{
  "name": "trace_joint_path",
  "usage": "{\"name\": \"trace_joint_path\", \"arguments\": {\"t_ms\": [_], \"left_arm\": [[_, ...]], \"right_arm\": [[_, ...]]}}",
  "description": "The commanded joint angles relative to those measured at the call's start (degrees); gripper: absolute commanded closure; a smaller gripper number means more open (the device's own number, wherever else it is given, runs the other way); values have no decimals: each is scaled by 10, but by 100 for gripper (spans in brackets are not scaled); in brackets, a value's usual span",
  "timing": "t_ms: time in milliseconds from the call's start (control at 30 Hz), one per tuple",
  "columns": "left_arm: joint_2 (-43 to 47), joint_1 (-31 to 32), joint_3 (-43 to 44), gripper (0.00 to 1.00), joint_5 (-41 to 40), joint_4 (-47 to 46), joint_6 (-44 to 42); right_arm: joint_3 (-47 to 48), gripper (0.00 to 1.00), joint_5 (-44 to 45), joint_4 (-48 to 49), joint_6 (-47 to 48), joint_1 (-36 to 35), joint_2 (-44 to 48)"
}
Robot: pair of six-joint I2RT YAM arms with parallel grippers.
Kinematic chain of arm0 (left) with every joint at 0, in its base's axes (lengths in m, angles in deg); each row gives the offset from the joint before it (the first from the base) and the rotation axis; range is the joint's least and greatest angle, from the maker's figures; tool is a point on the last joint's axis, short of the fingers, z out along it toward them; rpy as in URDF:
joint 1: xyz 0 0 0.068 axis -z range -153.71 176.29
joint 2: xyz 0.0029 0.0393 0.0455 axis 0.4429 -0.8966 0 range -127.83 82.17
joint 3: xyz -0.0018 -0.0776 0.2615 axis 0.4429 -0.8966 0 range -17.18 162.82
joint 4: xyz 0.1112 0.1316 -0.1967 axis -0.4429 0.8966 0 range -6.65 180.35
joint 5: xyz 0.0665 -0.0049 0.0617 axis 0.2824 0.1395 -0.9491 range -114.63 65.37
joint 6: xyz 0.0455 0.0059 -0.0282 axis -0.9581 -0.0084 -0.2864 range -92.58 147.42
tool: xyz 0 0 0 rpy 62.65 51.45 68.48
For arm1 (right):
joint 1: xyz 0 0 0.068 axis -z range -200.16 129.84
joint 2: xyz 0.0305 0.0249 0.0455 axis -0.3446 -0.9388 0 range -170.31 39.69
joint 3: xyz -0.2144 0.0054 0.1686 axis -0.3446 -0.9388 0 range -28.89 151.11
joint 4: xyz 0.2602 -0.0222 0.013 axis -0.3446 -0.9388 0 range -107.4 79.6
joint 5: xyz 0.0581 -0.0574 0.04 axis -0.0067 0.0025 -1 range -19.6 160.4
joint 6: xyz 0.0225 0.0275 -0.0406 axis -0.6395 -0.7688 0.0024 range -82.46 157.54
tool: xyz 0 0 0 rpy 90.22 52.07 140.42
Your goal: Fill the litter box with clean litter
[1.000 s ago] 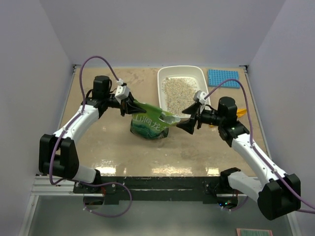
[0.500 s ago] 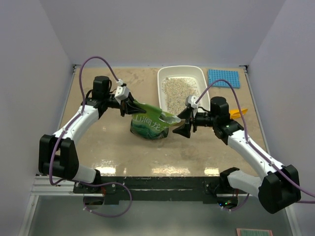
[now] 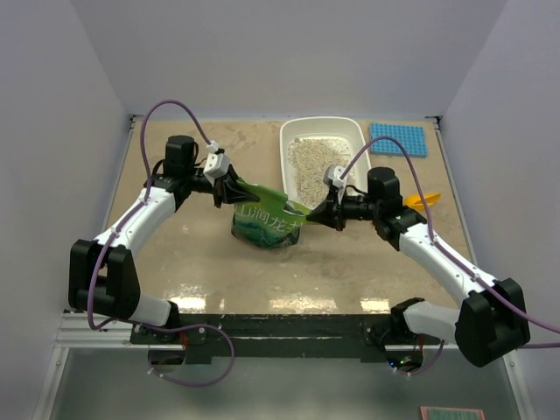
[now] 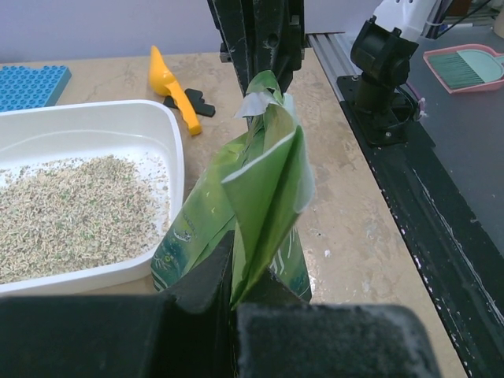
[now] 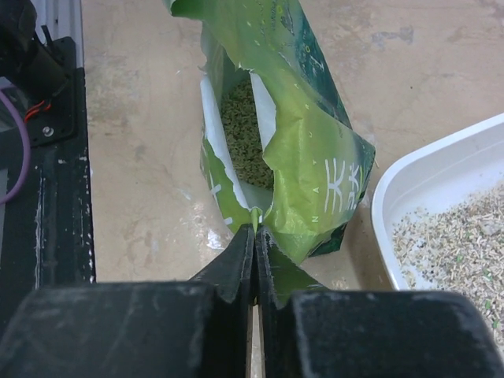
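The white litter box (image 3: 290, 133) (image 4: 175, 161) (image 5: 398, 197) stands at the back centre with clean litter (image 3: 313, 162) (image 4: 71, 209) (image 5: 457, 236) spread over its floor. A green bag (image 3: 267, 219) (image 4: 264, 189) (image 5: 315, 157) stands on the table in front of it, its torn top open, more litter (image 5: 246, 134) showing inside. My left gripper (image 3: 234, 190) (image 4: 233, 295) is shut on the bag's left top edge. On the opposite side, my right gripper (image 3: 308, 213) (image 5: 255, 236) is shut on the edge of the bag's mouth.
A blue studded mat (image 3: 398, 139) (image 4: 27, 83) lies at the back right corner. An orange-yellow scoop (image 3: 420, 201) (image 4: 169, 83) rests right of the litter box, behind my right arm. Grey walls close in the table on three sides.
My right gripper moved left from beside the litter box to the bag's mouth and went from open to shut on its edge. The left arm and bag stayed put.
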Motion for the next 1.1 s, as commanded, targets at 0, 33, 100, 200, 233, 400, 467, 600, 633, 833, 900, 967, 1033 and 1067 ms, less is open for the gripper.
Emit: {"name": "trace_joint_path", "arguments": {"t_ms": [0, 33, 100, 200, 233, 400, 467, 600, 633, 833, 900, 967, 1033, 1067], "left_arm": [[19, -6, 9, 100, 139, -12, -27], [19, -6, 11, 100, 139, -12, -27], [25, -6, 17, 100, 138, 9, -39], [27, -6, 56, 100, 137, 130, -140], [27, -6, 90, 100, 138, 177, -229], [15, -10, 202, 100, 139, 486, -481], [13, -11, 237, 100, 140, 557, -556], [26, -10, 217, 100, 141, 569, -600], [29, -8, 185, 100, 141, 561, -602], [29, 2, 68, 100, 141, 561, -673], [-9, 11, 67, 100, 142, 663, -752], [-37, 14, 65, 100, 143, 662, -731], [-45, 22, 59, 100, 142, 663, -729], [-40, 24, 58, 100, 142, 663, -732]], "right_arm": [[28, 100, 50, -5, 13, -7, 3], [28, 100, 62, -9, 12, -7, 3], [29, 100, 97, -14, 6, -7, 11], [30, 100, 105, 5, -21, -7, 47], [31, 100, 105, 10, -31, -7, 60], [92, 100, 119, 36, -72, -8, 132], [133, 100, 122, 15, -69, -7, 137], [129, 100, 144, -20, -55, -7, 151], [113, 100, 152, -12, -58, -8, 161], [-29, 100, 176, 50, -107, -7, 203], [-61, 100, 166, 66, -119, -7, 208], [-74, 95, 160, 60, -121, -7, 207], [-84, 61, 160, 60, -121, -7, 212], [-88, 43, 162, 59, -136, -7, 224]]}}
